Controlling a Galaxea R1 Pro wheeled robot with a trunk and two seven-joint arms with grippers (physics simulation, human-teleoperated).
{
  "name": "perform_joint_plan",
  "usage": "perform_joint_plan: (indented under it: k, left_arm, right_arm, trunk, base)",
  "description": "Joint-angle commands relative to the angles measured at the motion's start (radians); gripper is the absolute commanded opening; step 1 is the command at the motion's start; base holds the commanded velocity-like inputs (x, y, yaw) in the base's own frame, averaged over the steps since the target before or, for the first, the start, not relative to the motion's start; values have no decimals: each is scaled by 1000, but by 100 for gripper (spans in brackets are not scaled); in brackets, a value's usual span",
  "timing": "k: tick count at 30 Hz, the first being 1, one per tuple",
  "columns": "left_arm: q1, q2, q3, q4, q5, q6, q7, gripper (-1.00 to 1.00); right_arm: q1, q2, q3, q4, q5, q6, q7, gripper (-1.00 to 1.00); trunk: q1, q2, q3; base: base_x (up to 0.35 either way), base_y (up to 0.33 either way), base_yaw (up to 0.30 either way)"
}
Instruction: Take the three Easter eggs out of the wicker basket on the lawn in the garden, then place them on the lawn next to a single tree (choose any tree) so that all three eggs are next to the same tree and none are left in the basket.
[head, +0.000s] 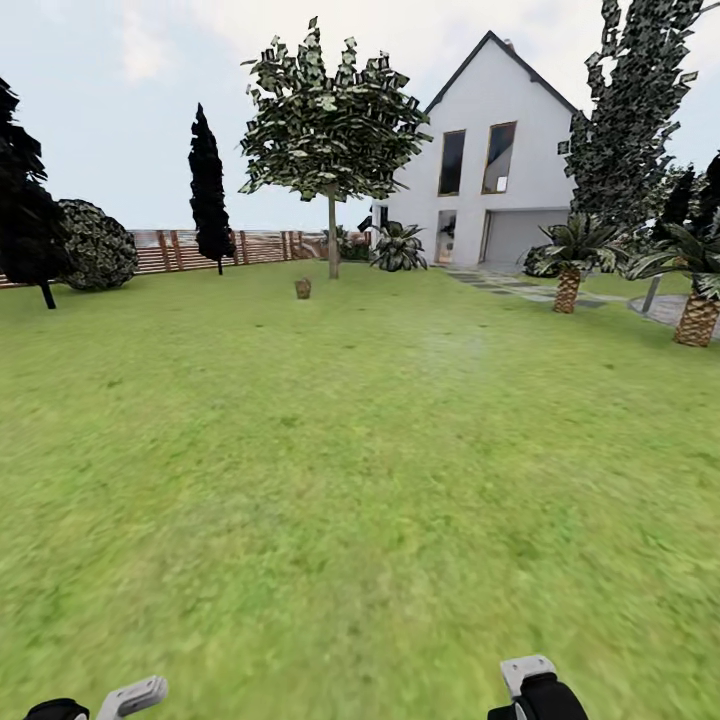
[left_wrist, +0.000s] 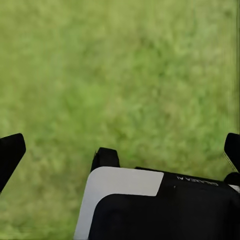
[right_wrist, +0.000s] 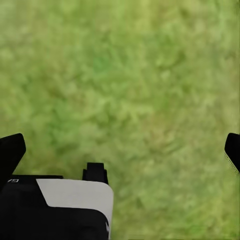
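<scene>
The robot is on its way: the approach step is in hand, and no egg is taken yet. The basket (head: 302, 288) stands on the lawn (head: 360, 480) far ahead of both grippers, a little to the left of the tree (head: 331, 140) trunk. Eggs cannot be made out at this range. The left gripper (left_wrist: 120, 150) has its fingers wide apart over bare grass, and the right gripper (right_wrist: 120, 150) is spread the same way. I judge the next move calls for driving forward until the basket is within reach.
</scene>
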Motion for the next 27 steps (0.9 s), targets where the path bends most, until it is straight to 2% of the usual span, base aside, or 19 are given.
perform_joint_plan:
  k: [1,27]
  left_arm:
    - [-1,-1,2,0,-8,4,-9,100]
    - [-1,-3,1,9,-8,4,-9,100]
  right_arm:
    - [-1,-1,3,-1,5,5,0,100]
    - [-1,0,5,0,5,3,0,100]
  trunk:
    - [1,-1,-1]
    - [1,-1,-1]
  base:
    - [339,0,0]
    - [339,0,0]
